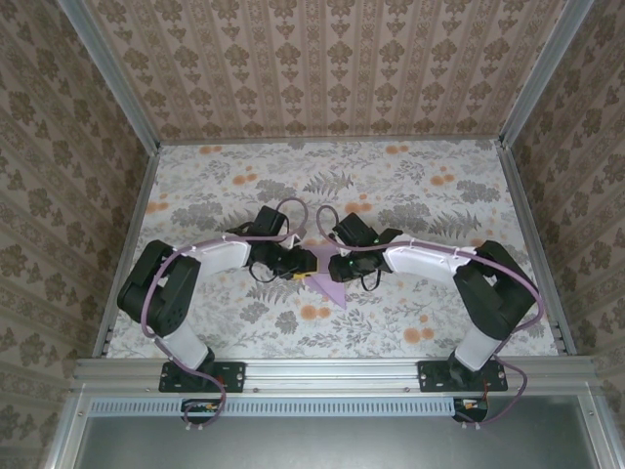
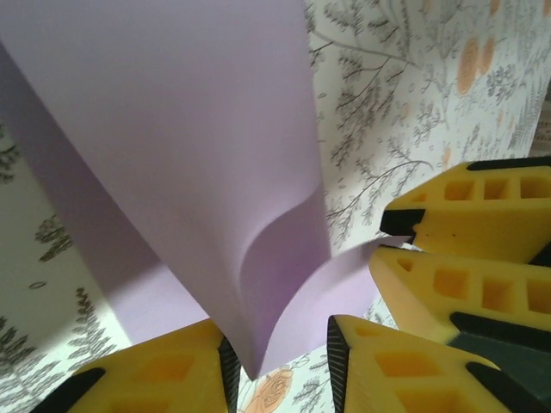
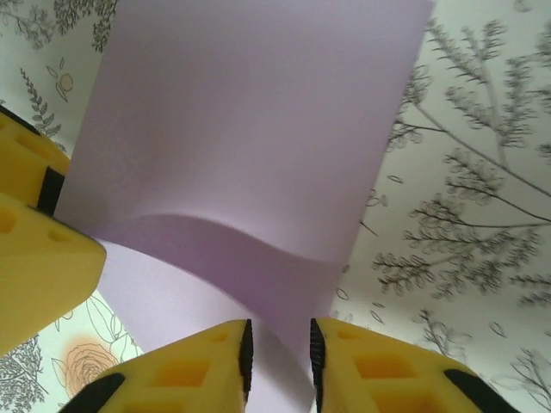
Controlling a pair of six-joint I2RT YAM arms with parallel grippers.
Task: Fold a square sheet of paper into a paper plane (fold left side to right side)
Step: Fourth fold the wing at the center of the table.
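The pale lilac sheet of paper lies mid-table, one pointed corner toward the arms. Both grippers meet over it. In the left wrist view the paper has an upper layer curling up off the lower one, and its lifted corner hangs between the jaws of my left gripper, which stand apart, so it is open. In the right wrist view the paper bows upward and its edge runs through the gap of my right gripper, open and not pinching it. The right gripper's yellow fingers straddle the paper's edge.
The table is covered with a grey leaf and orange flower print. Patterned walls and metal rails close it in on three sides. The left gripper's yellow fingers sit close beside the right gripper.
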